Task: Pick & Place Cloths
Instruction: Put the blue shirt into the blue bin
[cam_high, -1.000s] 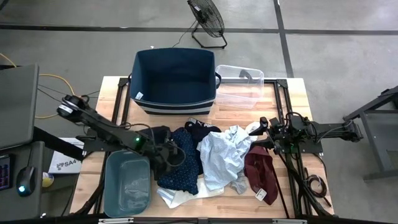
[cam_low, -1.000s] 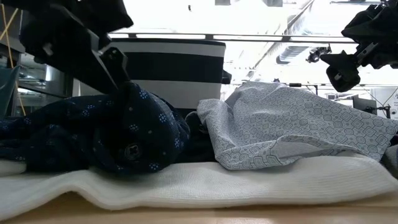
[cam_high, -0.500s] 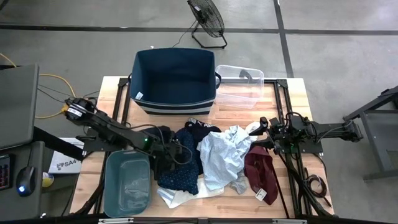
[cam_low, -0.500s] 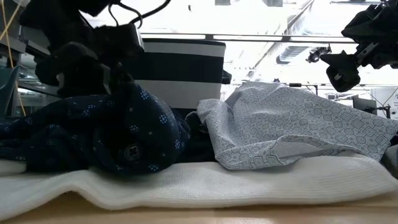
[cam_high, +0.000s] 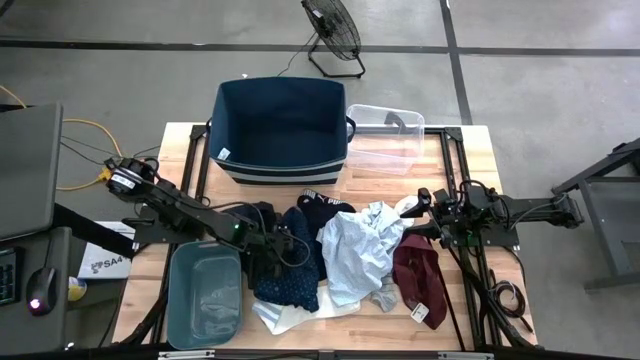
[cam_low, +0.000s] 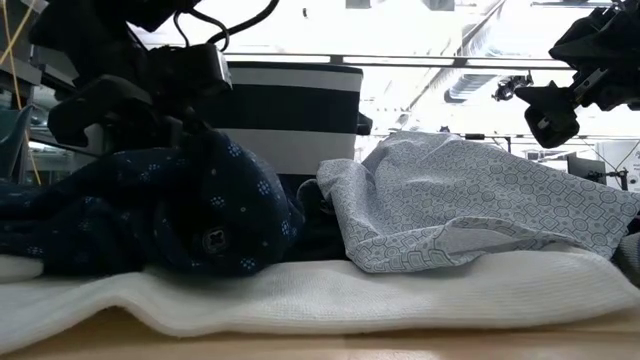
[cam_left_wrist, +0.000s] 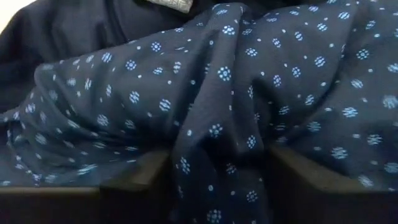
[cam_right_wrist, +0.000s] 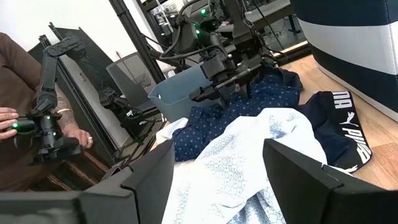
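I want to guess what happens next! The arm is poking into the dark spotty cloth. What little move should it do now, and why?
Probably finish squeezing shut, then lift. The left gripper is pressed down into the dark spotty cloth, and a fold of it bulges between the jaws, which look only partly shut. A firm pinch should come before lifting, or the cloth could slip out. The right gripper waits open by the pale shirt.

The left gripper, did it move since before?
Yes. The left gripper moved down, pressing onto the dotted navy cloth.
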